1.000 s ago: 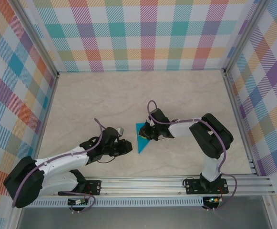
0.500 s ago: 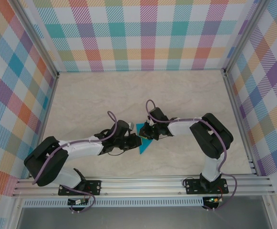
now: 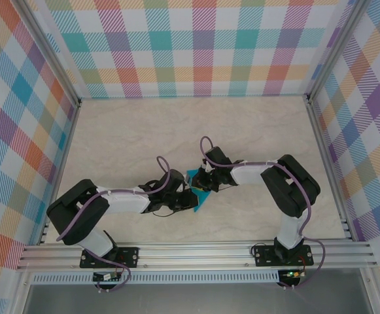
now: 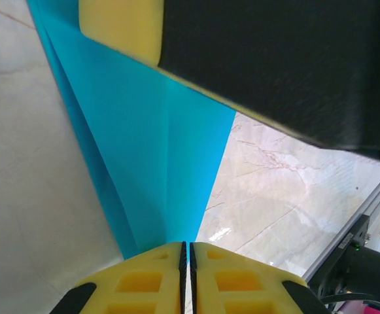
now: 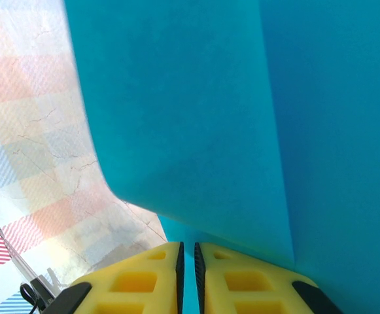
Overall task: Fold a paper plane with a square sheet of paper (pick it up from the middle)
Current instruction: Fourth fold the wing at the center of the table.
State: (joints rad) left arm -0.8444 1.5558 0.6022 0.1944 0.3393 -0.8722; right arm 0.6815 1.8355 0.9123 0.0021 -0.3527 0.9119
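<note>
The square sheet of paper, teal-blue, is folded into a narrow dart with a centre crease: the paper plane (image 3: pixel 201 201), lying mid-table. My left gripper (image 3: pixel 190 198) is at its near pointed end. In the left wrist view the jaws (image 4: pixel 187 247) are shut and the plane (image 4: pixel 157 150) tapers into the slit between them. My right gripper (image 3: pixel 205 185) sits over the plane's far part. In the right wrist view its jaws (image 5: pixel 188 247) are slightly open over a teal layer, and a flap (image 5: pixel 196 111) curves up in front. One of its yellow pads (image 4: pixel 121 26) presses on the paper.
The marble-patterned table (image 3: pixel 144 137) is enclosed by plaid walls (image 3: pixel 196 46) at the back and both sides. An aluminium rail (image 3: pixel 203 252) with both arm bases runs along the near edge. The two arms meet close together at the paper.
My left arm swung right to the paper's near tip and its jaws closed there. The right gripper stayed on the paper, which shifted only slightly.
</note>
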